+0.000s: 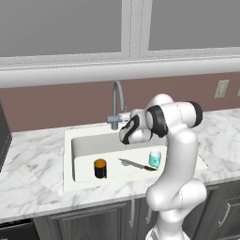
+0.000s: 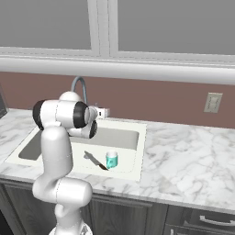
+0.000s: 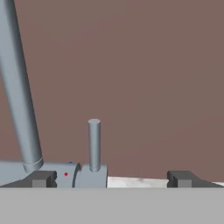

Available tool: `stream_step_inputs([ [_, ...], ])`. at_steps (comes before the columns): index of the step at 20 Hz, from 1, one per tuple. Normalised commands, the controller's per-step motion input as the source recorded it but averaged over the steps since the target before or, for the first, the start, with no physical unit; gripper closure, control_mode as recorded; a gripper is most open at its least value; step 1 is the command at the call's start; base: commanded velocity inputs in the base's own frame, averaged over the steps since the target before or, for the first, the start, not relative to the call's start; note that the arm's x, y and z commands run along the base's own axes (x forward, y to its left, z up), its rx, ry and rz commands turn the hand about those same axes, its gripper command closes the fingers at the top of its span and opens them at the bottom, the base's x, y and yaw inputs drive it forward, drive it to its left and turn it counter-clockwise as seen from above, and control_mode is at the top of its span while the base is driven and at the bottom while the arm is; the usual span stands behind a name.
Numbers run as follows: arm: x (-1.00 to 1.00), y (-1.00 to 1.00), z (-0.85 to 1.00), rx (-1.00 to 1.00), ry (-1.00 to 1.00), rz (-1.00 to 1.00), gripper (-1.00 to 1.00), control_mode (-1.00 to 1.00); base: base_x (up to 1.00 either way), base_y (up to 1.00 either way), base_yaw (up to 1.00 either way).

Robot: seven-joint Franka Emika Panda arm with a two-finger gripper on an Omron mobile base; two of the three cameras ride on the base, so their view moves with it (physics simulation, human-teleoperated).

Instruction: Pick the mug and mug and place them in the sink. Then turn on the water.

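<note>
Hand view: slim cylindrical grey lever (image 3: 94, 144)

In the right base view the arm (image 2: 57, 151) hides the sink's (image 2: 133, 158) left half, the black mug and the faucet's (image 2: 79, 85) base and lever. In the left base view the arm covers the sink's right rim and crowds the teal mug (image 1: 155, 159); the hand is just right of the faucet's base. In the hand view the faucet's top runs off the frame, and the fingers (image 3: 41, 178) show as mere tips.
</note>
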Motion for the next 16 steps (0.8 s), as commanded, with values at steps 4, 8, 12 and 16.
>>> stream_step_inputs([
  [4,0.00,0.00,-0.25,0.00,-0.10,0.00,-1.00,-1.00,0.00,0.00,0.00],
  [8,0.02,0.00,-0.26,0.00,-0.10,0.00,-1.00,-1.00,0.00,0.00,0.00],
  [12,0.02,0.00,-0.29,0.00,-0.11,0.00,-1.00,-1.00,0.00,0.00,0.00],
  [16,0.00,0.00,-0.29,0.00,-0.11,0.00,-1.00,-1.00,0.00,0.00,0.00],
])
